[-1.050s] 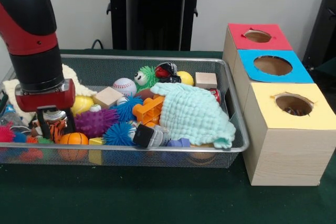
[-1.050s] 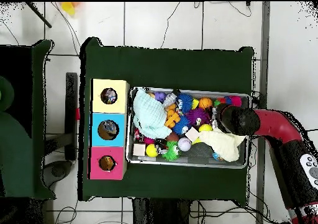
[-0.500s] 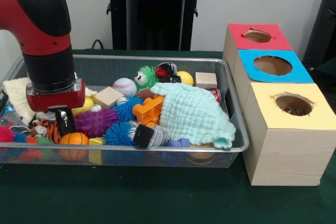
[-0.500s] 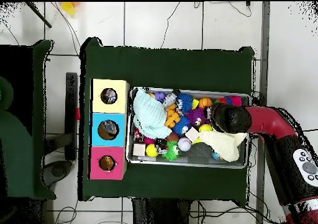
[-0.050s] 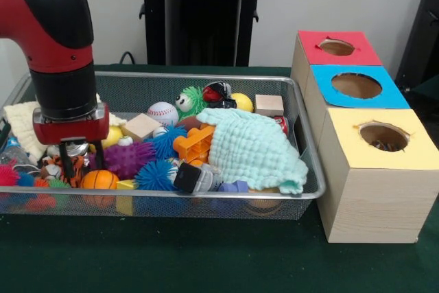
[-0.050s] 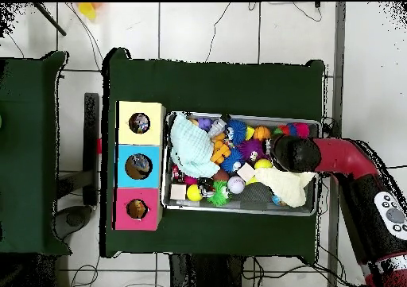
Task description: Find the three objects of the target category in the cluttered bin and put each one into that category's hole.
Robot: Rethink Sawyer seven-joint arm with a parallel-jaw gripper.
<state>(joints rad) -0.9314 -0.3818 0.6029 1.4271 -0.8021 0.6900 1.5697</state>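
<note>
My gripper (image 5: 81, 160) hangs low in the left end of the wire bin (image 5: 206, 77), open. Its two fingers (image 5: 64, 154) stand either side of a tiger-striped toy (image 5: 74, 165), just behind an orange mini basketball (image 5: 99, 180). I cannot tell whether they touch the toy. To its right lie a purple spiky ball (image 5: 125, 158), blue spiky balls (image 5: 156, 175), a baseball (image 5: 162, 112) and an orange plastic piece (image 5: 194, 143). In the overhead view the arm (image 6: 296, 152) hides the gripper. The red box (image 5: 315, 49), blue box (image 5: 394, 92) and yellow box (image 5: 411, 150) each have a round hole.
A mint cloth (image 5: 254, 149) covers the bin's right part; a cream cloth (image 5: 20, 125) lies at its far left. Wooden blocks (image 5: 141, 127), a green spiky toy (image 5: 188, 99) and a yellow ball (image 5: 241, 101) crowd the back. The boxes stand right of the bin's rim (image 6: 238, 210).
The arm has shifted slightly to the right in the front view. Both fingers now show, spread around the tiger toy. The toys have hardly moved.
</note>
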